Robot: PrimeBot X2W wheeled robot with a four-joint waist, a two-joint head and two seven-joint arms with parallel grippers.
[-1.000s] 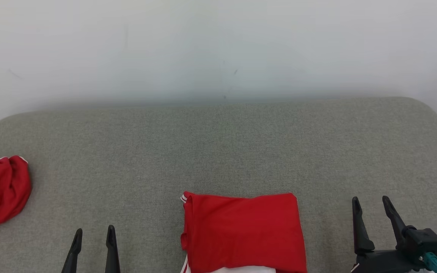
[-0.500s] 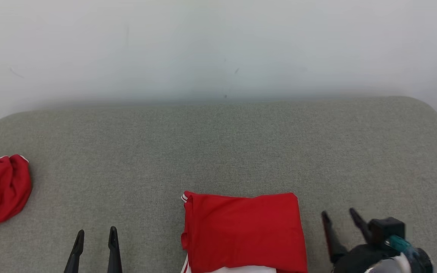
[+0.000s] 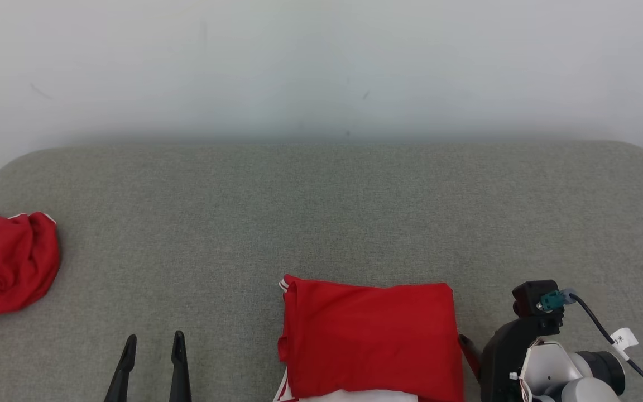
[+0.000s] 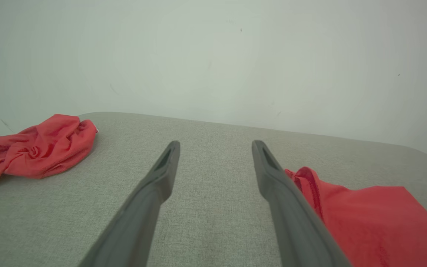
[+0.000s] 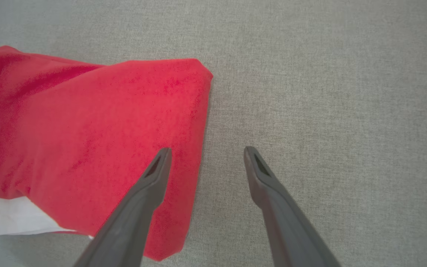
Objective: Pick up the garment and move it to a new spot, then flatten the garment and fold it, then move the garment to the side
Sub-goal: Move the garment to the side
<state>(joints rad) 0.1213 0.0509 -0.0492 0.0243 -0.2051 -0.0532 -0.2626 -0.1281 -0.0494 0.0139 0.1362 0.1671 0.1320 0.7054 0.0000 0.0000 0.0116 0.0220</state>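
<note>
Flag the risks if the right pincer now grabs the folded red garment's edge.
The right pincer, open, straddles the folded garment's right edge; pinching only the top layer could undo the fold when it is moved. The left pincer hangs open, apart from the garment, so a one-sided pull may skew it.

Two red garments lie in view: one folded red garment with white trim, and one crumpled red garment. There is one grey upholstered surface and one pale wall behind it. Two grippers are counted, the left gripper and the right gripper, each with two long dark fingers, four in all, and the right arm carries one black cable, one teal connector and one white tag.
</note>
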